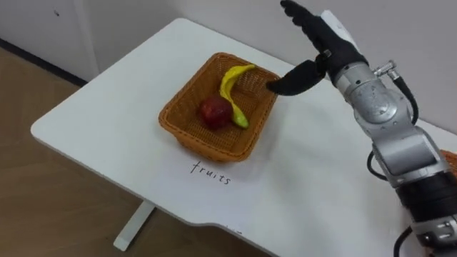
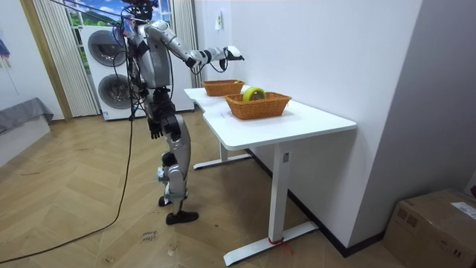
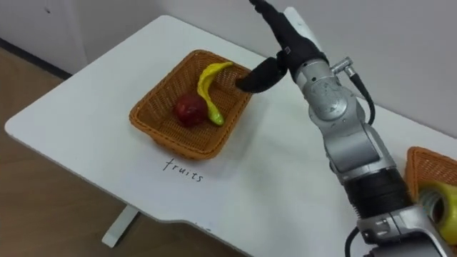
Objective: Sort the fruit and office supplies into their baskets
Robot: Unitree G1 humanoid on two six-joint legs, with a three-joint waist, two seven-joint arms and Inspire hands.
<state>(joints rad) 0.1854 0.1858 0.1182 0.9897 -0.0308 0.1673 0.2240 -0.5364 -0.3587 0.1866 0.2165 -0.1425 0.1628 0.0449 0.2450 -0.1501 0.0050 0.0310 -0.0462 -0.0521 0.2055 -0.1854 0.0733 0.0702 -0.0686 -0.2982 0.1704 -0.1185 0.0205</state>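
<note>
Over the far right corner of the wicker fruit basket hovers the robot's right hand, its fingers stretched out straight toward the wall and its thumb angled down toward the basket rim, apart from it; the hand has hold of nothing. The basket sits on the white table toward its left end, set roughly square with the table's edges. Inside it lie a yellow banana, curving from the basket's far side down to its middle with a greenish tip, and a red apple touching the banana's left side. Between the basket and the table's near edge a handwritten label is marked on the tabletop. Toward the table's right end stands a second wicker basket, well apart from the first, holding a yellow-green roll. In the room view the robot stands upright on the wood floor at the table's long side, facing the wall, with its right arm stretched out above the farther of the two baskets. Its left hand hangs beside its thigh, too small there to tell its state. Behind the robot stand two stacked washing machines, and a cardboard box sits on the floor at the room view's lower right.
</note>
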